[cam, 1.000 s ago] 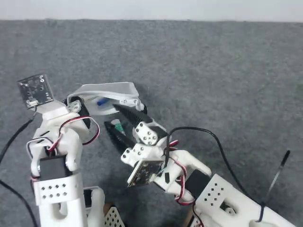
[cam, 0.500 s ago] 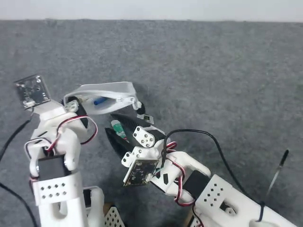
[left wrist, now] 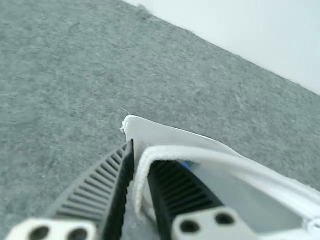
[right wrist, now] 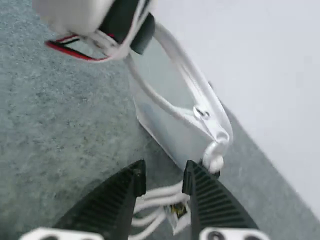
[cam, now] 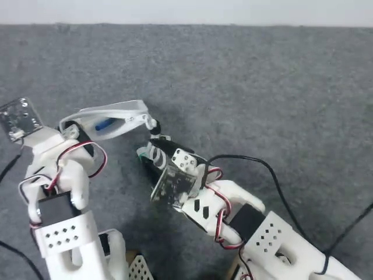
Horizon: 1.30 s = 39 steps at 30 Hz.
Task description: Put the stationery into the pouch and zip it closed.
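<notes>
Bright, even overhead light casts only soft, faint shadows on the grey table (cam: 280, 87).

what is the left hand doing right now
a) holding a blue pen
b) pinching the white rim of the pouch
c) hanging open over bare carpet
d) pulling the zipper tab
b: in the left wrist view the left hand has its two black fingers closed on either side of the white rim of the pouch.
</notes>
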Available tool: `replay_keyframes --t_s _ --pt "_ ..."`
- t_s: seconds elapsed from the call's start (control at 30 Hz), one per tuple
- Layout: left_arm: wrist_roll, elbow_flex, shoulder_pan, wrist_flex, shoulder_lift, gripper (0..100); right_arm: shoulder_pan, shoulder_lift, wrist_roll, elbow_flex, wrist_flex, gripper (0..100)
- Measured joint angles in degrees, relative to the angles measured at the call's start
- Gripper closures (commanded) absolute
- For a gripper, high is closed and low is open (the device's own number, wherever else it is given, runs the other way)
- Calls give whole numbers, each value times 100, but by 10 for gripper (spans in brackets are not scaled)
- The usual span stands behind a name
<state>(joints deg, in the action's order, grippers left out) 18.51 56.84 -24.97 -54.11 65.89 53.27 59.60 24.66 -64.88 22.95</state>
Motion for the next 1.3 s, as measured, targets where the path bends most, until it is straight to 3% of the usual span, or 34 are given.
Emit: replay_keyframes --t_s 0.6,0.83,1.1,1.3 --pt "484 0 -1037 105 0 989 0 -193 -1002 123 440 883" --pt "492 0 -1248 105 0 989 440 -1618 -1424 404 440 879" --pt "492 0 -1284 105 0 988 457 -2998 -2497 1204 440 878" --pt "492 0 -1284 105 0 988 457 -4088 -2637 1820 440 878"
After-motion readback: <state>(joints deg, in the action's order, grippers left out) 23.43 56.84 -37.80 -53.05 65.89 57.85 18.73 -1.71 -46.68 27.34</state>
